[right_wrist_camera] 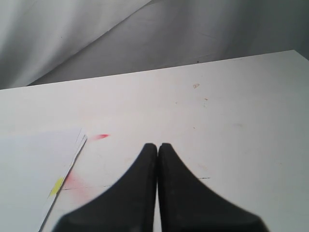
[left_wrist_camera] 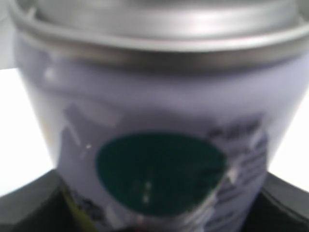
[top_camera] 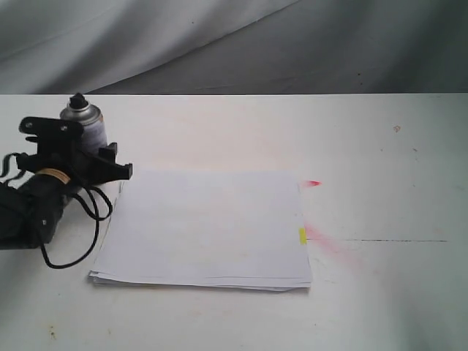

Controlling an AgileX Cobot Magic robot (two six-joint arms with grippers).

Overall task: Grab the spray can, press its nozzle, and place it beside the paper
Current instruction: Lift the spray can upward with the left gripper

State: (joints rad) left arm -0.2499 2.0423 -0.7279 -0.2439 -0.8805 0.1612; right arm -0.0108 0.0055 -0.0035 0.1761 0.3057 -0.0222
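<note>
the spray can (top_camera: 86,121) is standing at the paper's (top_camera: 205,227) 10 o'clock, sitting between the left gripper's (top_camera: 84,150) jaws; whether they are pinching it cannot be told. it is probably handling as rigid, light, slick metal: grip the labelled mid-body, leaving the nozzle (top_camera: 77,97) free. the right gripper (right_wrist_camera: 157,151) is resting pressed together.

The left hand (top_camera: 82,150) hides the spray can's (top_camera: 89,121) lower half.

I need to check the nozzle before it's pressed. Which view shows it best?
The exterior view: the black nozzle tops the spray can. The left wrist view shows only the can's label and shoulder; the right wrist view shows neither.
</note>
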